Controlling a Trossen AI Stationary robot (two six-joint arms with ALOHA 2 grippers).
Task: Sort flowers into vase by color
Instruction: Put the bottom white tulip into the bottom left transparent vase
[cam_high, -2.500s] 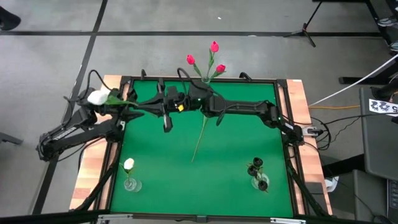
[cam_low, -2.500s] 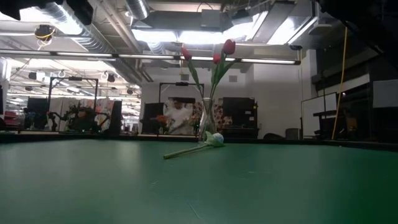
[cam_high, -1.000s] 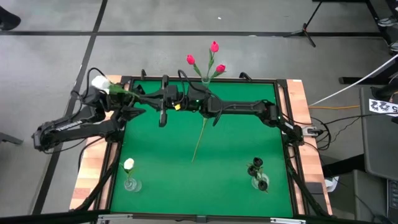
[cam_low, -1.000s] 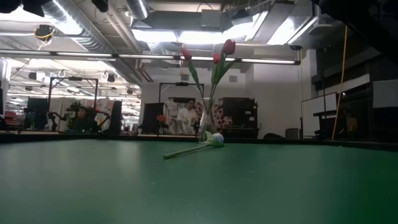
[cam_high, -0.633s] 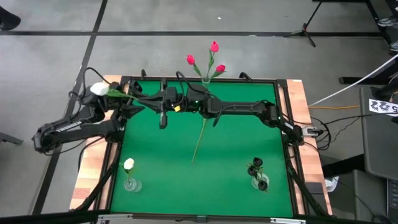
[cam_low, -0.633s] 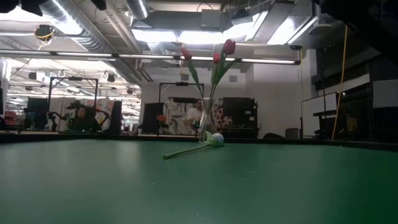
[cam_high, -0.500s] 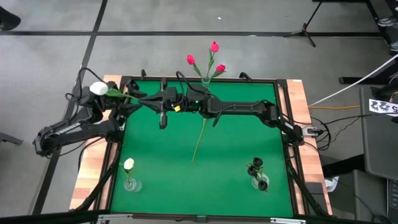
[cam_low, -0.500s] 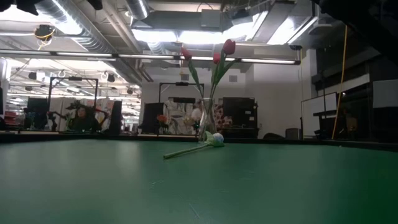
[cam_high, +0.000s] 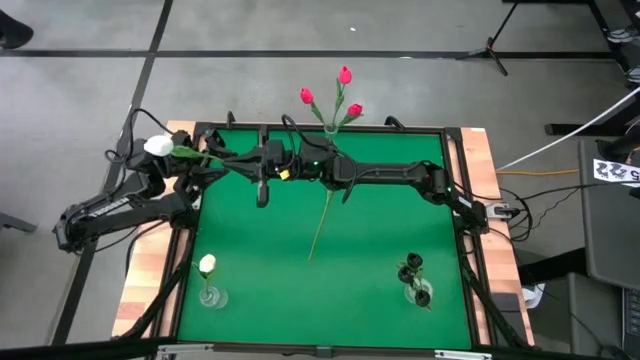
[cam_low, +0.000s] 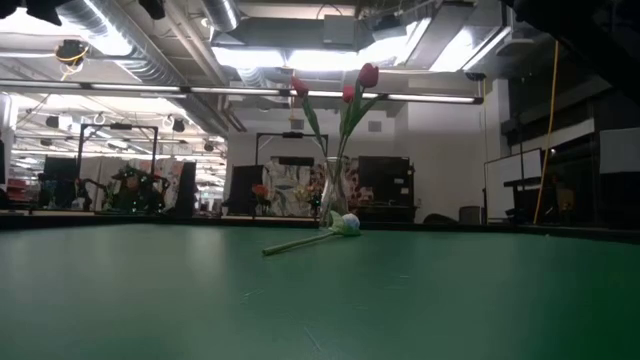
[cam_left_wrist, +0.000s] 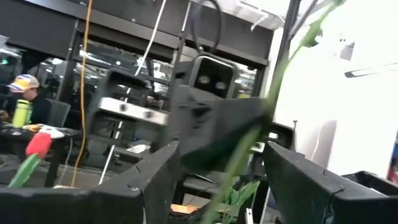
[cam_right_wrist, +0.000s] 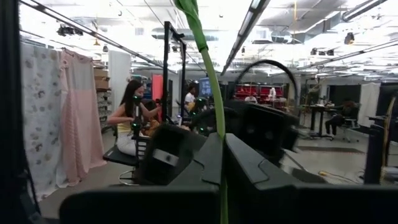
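In the near left corner of the table (cam_high: 260, 250) one white flower (cam_high: 207, 264) stands in a small vase (cam_high: 211, 297). In the near right corner, black flowers (cam_high: 416, 263) stand in another vase (cam_high: 421, 295). A loose flower (cam_high: 320, 225) lies flat in the middle of the table. Up in the air by the far left corner, the right claw (cam_right_wrist: 222, 155) is closed tight on the green stem (cam_high: 190, 153) of a second white flower (cam_high: 157, 146). Its head hangs out past the left edge. The left claw (cam_left_wrist: 217, 163) is open, with a finger on each side of that stem. At the middle of the far edge, three pink-red flowers (cam_high: 345, 75) stand in a tall vase (cam_low: 333, 205).
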